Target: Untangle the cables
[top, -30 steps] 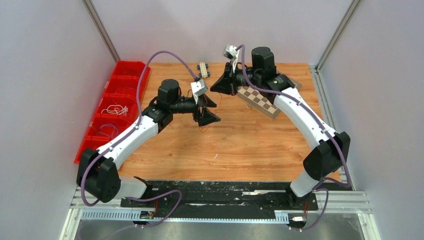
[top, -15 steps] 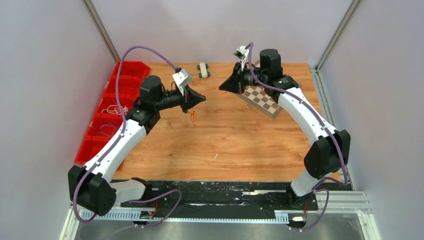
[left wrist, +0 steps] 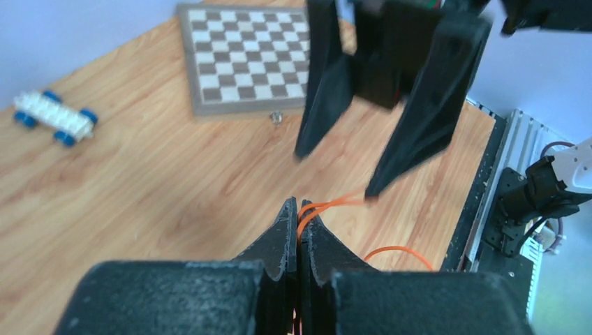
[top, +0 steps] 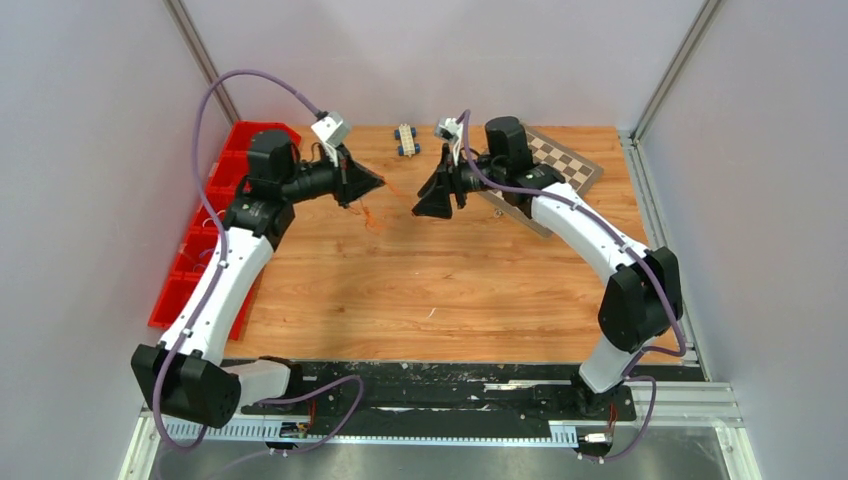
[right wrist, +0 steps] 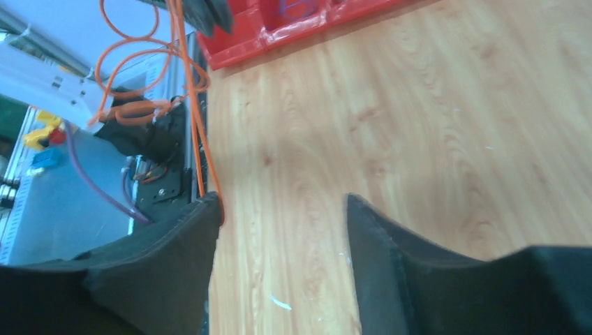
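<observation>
Besides a purple and a white cable in the red bins, a thin orange cable (left wrist: 334, 202) shows. My left gripper (left wrist: 299, 204) is shut on it, and loops of it (top: 368, 212) hang below the jaws. From there the strand runs across to my right gripper (top: 432, 200), which faces the left one over the back of the table. In the right wrist view the orange cable (right wrist: 197, 143) reaches the tip of one finger (right wrist: 202, 223). The right gripper (right wrist: 283, 202) is open, with only bare wood between its fingers. Its open fingers also show ahead in the left wrist view (left wrist: 335, 174).
A checkerboard (top: 560, 162) lies at the back right, partly under the right arm. A small white toy car with blue wheels (top: 406, 139) stands at the back middle. Red bins (top: 188, 275) line the table's left edge. Grey walls close in three sides.
The left gripper shut on the orange cable, then rose and drew back to the left with it. The right gripper went from shut to open and came down.
</observation>
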